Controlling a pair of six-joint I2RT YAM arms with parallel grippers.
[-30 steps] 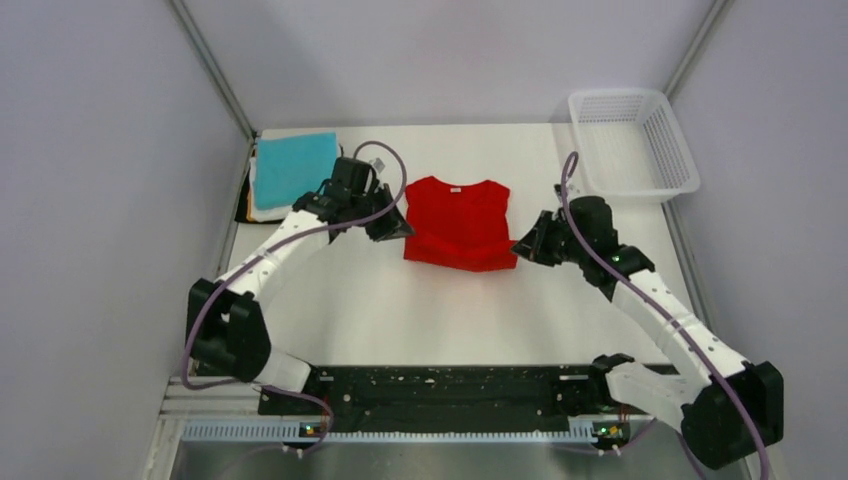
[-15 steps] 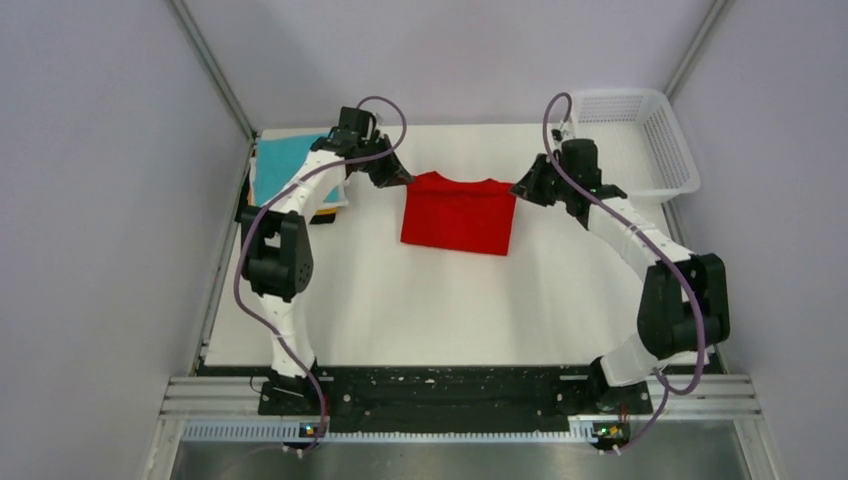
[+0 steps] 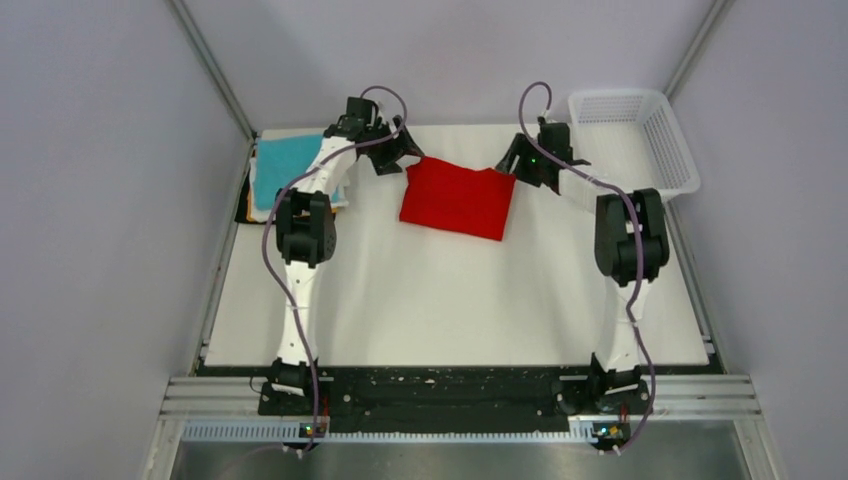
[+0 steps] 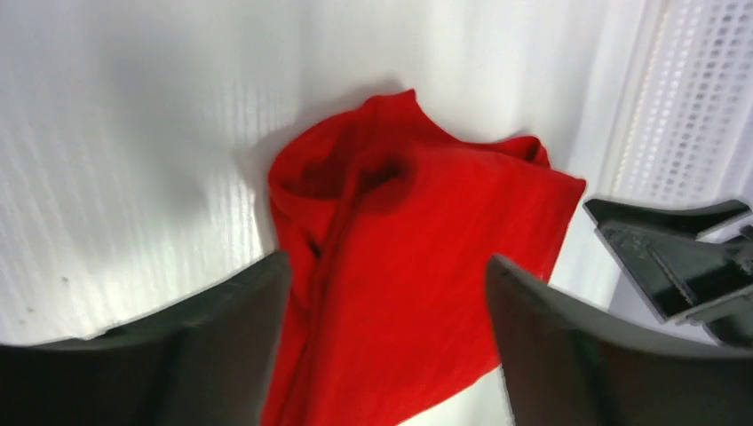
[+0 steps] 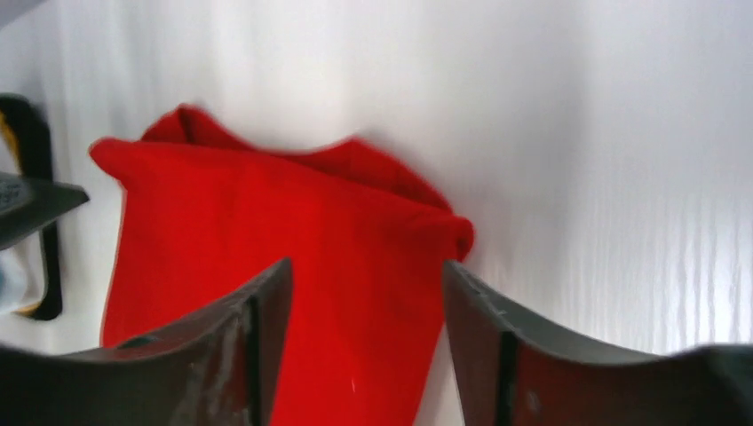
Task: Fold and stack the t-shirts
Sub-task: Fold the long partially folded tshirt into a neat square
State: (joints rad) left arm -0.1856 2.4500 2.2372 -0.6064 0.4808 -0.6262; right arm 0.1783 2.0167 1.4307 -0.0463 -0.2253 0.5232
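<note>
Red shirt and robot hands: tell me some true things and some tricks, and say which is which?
1. The red shirt lies folded on the table. True.
2. The red shirt is inside the basket. False: it lies on the table, left of the basket.
3. The left hand and the right hand are both open. True.
4. The teal shirt sits beside the basket. False: it lies at the table's far left corner.

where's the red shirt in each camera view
top external: red shirt lies at the far middle of the white table.
left wrist: red shirt fills the lower centre, bunched corner at the top.
right wrist: red shirt sits left of centre, running off the bottom edge.
shared landmark: the white table around it.
</note>
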